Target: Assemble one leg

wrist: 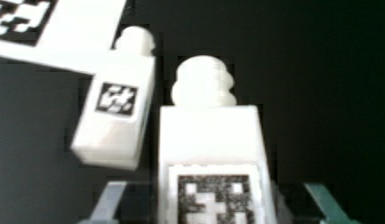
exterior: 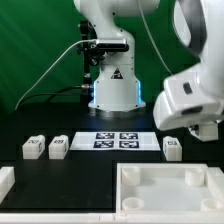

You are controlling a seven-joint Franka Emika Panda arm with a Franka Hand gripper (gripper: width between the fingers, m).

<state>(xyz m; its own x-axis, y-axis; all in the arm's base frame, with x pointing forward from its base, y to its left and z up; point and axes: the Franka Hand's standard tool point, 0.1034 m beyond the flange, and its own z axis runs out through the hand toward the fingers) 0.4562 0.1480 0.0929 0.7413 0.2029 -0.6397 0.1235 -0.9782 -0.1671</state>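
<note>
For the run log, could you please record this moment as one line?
phase: grasped | gripper: closed, one leg framed between fingers | neighbour: second leg, tilted alongside | white tray: no leg fitted yet

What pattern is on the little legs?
The legs are white, with black-and-white square tags. The wrist view shows it best.

1. Exterior view: bright, even light; matte black tabletop reads flat and uniformly dark
2. At exterior view's right, large white robot arm housing soft, out of focus
3. Wrist view: dim, black background; small white plastic blocky leg blurred, its tag smeared, faces greyed in shade
4. Coarse, low-resolution grain in both views
</note>
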